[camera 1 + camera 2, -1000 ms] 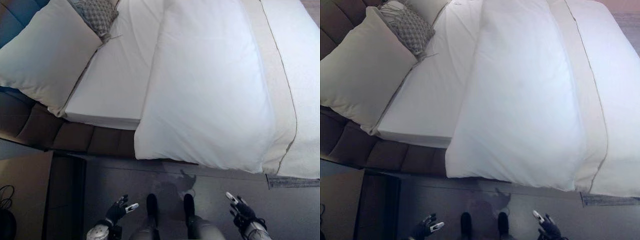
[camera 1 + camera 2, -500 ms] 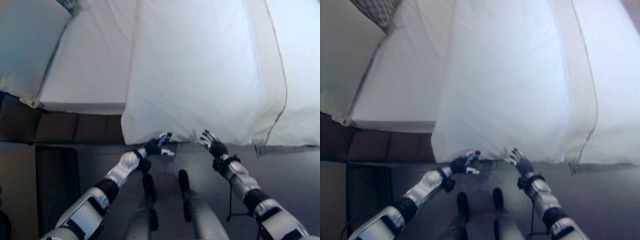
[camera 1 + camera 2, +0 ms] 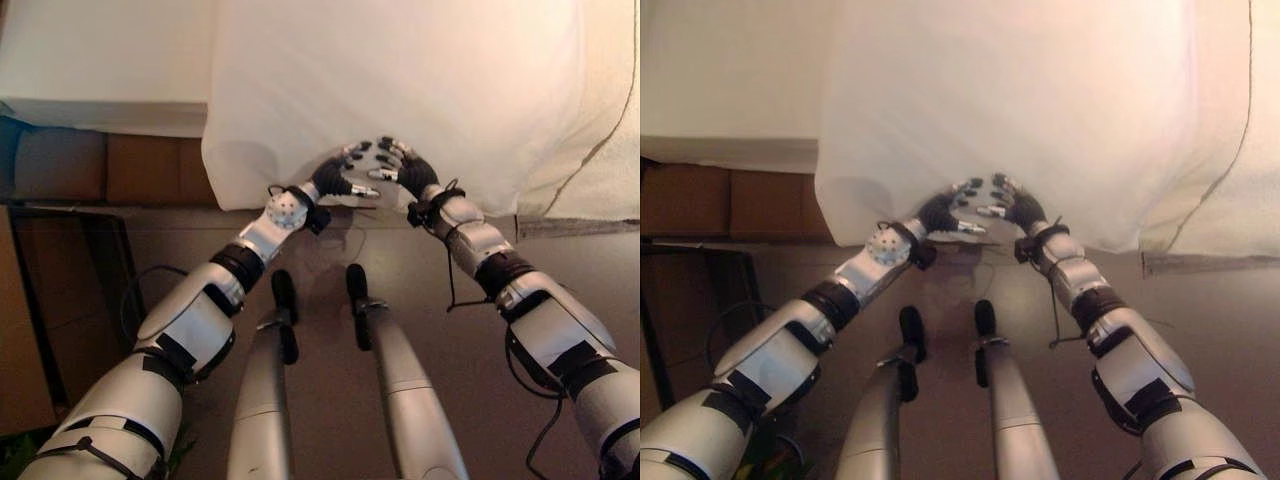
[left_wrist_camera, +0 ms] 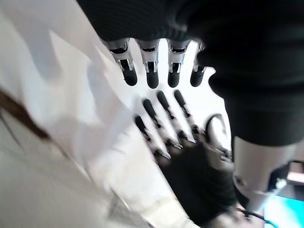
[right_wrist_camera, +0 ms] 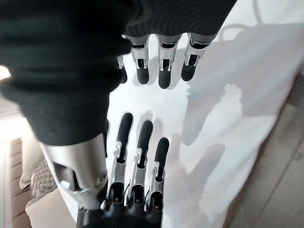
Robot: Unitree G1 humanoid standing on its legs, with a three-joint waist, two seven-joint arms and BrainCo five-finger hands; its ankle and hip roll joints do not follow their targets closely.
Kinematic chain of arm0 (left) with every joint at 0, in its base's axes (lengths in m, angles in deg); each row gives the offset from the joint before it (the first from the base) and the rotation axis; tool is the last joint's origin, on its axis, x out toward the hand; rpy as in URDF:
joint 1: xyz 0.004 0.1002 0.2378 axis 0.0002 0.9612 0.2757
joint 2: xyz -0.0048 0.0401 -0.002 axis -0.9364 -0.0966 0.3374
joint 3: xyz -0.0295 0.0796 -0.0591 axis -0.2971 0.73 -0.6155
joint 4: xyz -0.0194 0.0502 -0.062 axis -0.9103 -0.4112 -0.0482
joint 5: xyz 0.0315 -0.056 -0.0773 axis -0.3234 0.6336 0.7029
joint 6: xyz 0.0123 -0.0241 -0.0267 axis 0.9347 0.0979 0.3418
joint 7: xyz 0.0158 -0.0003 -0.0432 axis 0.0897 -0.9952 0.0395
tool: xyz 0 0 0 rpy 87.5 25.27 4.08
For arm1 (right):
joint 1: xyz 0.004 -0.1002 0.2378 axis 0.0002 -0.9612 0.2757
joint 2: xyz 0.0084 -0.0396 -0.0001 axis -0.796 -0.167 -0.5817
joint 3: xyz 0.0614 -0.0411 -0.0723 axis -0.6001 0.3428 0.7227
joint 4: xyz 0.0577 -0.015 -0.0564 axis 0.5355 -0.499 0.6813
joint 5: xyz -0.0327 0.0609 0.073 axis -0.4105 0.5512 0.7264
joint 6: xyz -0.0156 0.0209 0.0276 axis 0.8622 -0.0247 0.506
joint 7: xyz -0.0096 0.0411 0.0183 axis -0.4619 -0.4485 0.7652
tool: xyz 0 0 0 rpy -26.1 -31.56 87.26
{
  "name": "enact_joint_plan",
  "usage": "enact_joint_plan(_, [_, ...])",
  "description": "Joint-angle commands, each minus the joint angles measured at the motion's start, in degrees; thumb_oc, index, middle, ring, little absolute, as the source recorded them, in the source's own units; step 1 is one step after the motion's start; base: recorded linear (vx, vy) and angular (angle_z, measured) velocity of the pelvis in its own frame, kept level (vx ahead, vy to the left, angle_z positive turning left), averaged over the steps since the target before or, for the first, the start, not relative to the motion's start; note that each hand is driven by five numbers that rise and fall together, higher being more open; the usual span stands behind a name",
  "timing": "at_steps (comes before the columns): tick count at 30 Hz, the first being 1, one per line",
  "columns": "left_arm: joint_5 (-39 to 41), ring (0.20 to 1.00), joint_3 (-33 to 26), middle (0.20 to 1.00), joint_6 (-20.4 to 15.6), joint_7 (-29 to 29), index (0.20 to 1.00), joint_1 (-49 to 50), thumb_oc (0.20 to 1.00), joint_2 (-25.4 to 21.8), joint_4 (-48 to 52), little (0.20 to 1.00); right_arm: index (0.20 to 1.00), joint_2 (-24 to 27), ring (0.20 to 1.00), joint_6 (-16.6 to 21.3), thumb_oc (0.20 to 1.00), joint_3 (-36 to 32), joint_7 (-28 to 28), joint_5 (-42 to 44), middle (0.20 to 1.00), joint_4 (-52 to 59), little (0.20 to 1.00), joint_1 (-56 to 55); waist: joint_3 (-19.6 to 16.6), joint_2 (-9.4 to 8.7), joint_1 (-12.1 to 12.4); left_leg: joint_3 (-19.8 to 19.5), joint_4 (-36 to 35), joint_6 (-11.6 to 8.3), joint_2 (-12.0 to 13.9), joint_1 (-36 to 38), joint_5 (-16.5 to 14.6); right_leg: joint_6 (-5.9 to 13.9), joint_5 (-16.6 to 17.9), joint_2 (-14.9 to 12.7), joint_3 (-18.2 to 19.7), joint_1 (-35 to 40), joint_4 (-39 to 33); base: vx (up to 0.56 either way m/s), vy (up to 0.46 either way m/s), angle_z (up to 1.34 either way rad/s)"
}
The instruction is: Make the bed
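Reaching toward the near side of the bed, both hands met at the overhanging edge of the white duvet. At the left, the bare mattress sheet lay uncovered along the bed's near edge, with the brown bed frame showing below it. The duvet began just right of that, draped over the near edge and hanging toward the floor. The left hand had its fingers straight and spread, tips against the hanging cloth, pinching nothing; the right hand, just beside it and fingertip to fingertip, was likewise spread and flat on the duvet (its wrist view showed straight fingers lying against white fabric). Farther right, a cream-trimmed cover lay under the duvet's right edge.

By my judgement the duvet would handle as soft, puffy and light but bulky: it would slump and slide rather than hold a shape. Taking a gathered fold of the hem with curled fingers and thumb, hands set farther apart, looked the best hold for drawing it left over the bare sheet.
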Motion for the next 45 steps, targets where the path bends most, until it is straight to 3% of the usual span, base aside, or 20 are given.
enact_joint_plan(1, [-1.09,1.000,-1.93,1.000,-3.15,4.36,1.000,-3.75,1.000,-0.05,-3.95,1.000,1.000,0.24,1.000,2.08,1.000,0.47,-0.83,1.16,1.000,-3.21,1.000,3.11,-2.70,-0.82,0.84,-1.15,2.72,-4.78,2.81,-0.45,-2.24,6.41,0.97,-1.87,2.85,-1.05,-0.90,-0.01,-0.012,-0.05])
enact_joint_plan(3, [-3.47,1.000,-0.20,1.000,-1.95,5.68,1.000,-9.39,1.000,-2.10,-9.08,1.000,1.000,0.34,1.000,1.01,1.000,3.15,-1.25,-0.13,1.000,-9.83,1.000,9.35,-2.30,-0.80,1.21,-1.44,4.77,-4.19,2.81,-2.62,-3.29,6.54,0.94,-1.59,3.04,-3.32,0.43,0.00,0.012,-0.02])
enact_joint_plan(7, [-2.21,1.000,-1.01,1.000,-1.36,6.76,1.000,-12.25,1.000,-2.69,-11.74,1.000,1.000,1.01,1.000,0.47,1.000,4.14,-1.94,-1.59,1.000,-12.79,1.000,12.46,-2.38,-0.68,1.22,-1.46,5.68,-4.32,2.79,-4.16,-3.47,6.56,0.87,-1.79,2.77,-4.57,0.98,-0.01,-0.009,-0.06])
enact_joint_plan(10, [-3.95,1.000,-0.60,1.000,2.57,8.59,1.000,-18.23,1.000,-4.96,-18.12,1.000,1.000,4.01,1.000,-1.71,1.000,6.14,-4.66,-6.01,1.000,-19.84,1.000,17.79,-1.84,-0.05,1.39,-1.53,4.73,-4.55,2.69,-4.61,-3.07,6.42,0.90,-2.23,2.46,-4.63,0.13,0.00,0.000,0.00])
enact_joint_plan(13, [-2.54,1.000,-1.17,1.000,3.79,8.69,1.000,-19.79,1.000,-6.69,-20.23,1.000,1.000,5.28,1.000,-2.52,1.000,5.86,-5.77,-5.97,1.000,-21.88,1.000,18.78,-1.62,0.03,1.50,-1.51,4.37,-4.65,2.68,-4.68,-2.79,6.39,1.11,-2.34,2.37,-4.79,-0.28,0.00,0.000,0.00])
enact_joint_plan(17, [2.58,1.000,-5.00,1.000,6.28,10.91,1.000,-19.62,1.000,-10.21,-23.45,1.000,1.000,7.51,1.000,-3.86,1.000,4.68,-9.70,-7.38,1.000,-25.10,1.000,18.89,-0.90,0.06,1.68,-1.44,4.21,-4.79,2.83,-3.93,-2.93,6.27,0.81,-2.37,2.52,-4.14,-0.51,0.00,0.002,-0.01])
enact_joint_plan(22, [-0.63,1.000,-6.43,1.000,9.11,12.44,1.000,-17.32,1.000,-14.97,-26.22,1.000,1.000,10.08,1.000,-3.69,1.000,0.71,-14.56,-7.94,1.000,-26.16,1.000,16.57,-0.69,0.64,1.59,-1.26,1.67,-4.73,2.86,-2.43,-2.21,6.19,1.60,-2.32,2.93,-2.73,-3.06,0.00,0.000,0.00])
enact_joint_plan(28, [3.16,1.000,-15.65,1.000,11.07,14.58,1.000,-7.90,1.000,-18.98,-29.25,1.000,1.000,14.74,1.000,-4.72,1.000,-7.77,-18.62,-6.40,1.000,-29.15,1.000,10.21,1.05,1.35,1.72,-0.79,-6.21,-5.06,2.83,4.43,0.33,6.77,3.54,-2.19,3.51,3.58,-10.12,0.00,0.000,-0.02])
enact_joint_plan(33, [3.53,1.000,-20.21,1.000,11.90,15.25,1.000,-1.84,1.000,-18.84,-30.04,1.000,1.000,14.62,1.000,-4.08,1.000,-12.69,-20.92,-6.40,1.000,-28.63,1.000,5.12,1.32,1.79,1.54,-0.53,-11.37,-5.03,2.50,9.10,2.13,6.93,4.74,-2.37,3.26,8.29,-14.40,0.00,-0.002,0.01])
enact_joint_plan(36, [3.61,1.000,-24.83,1.000,11.60,15.67,1.000,6.36,1.000,-17.00,-29.08,1.000,1.000,13.23,1.000,-4.02,1.000,-17.72,-21.32,-6.17,1.000,-28.23,1.000,-2.11,0.34,2.09,1.70,-0.75,-18.30,-5.03,1.51,16.60,4.41,7.28,6.20,-2.33,2.71,15.64,-20.15,0.04,-0.012,0.05])
enact_joint_plan(39, [2.65,1.000,-26.89,1.000,9.14,12.65,1.000,16.65,1.000,-11.89,-24.84,1.000,1.000,10.68,1.000,-2.99,1.000,-21.92,-19.55,-6.02,1.000,-27.21,1.000,-11.73,-1.83,2.12,2.39,-1.30,-26.72,-4.99,0.94,27.01,6.88,7.76,7.28,-2.68,1.65,25.57,-26.52,0.10,-0.024,0.08])
enact_joint_plan(43, [3.36,1.000,-28.88,1.000,6.55,9.75,1.000,25.26,1.000,-9.09,-20.96,1.000,1.000,7.31,1.000,-0.71,1.000,-25.76,-18.07,-4.91,1.000,-24.08,1.000,-20.31,-3.43,1.95,2.45,-1.20,-33.40,-4.97,0.85,35.56,8.80,8.04,8.53,-2.96,1.16,34.01,-31.85,0.12,0.011,0.13])
enact_joint_plan(45, [2.10,1.000,-27.67,1.000,4.93,7.95,1.000,29.75,1.000,-5.56,-18.43,1.000,1.000,3.50,1.000,1.16,1.000,-29.69,-16.03,1.24,1.000,-22.99,1.000,-25.96,-4.91,2.01,2.62,-1.03,-36.37,-5.35,0.91,39.32,10.00,8.15,9.49,-3.41,0.59,37.70,-34.14,0.13,0.039,0.11])
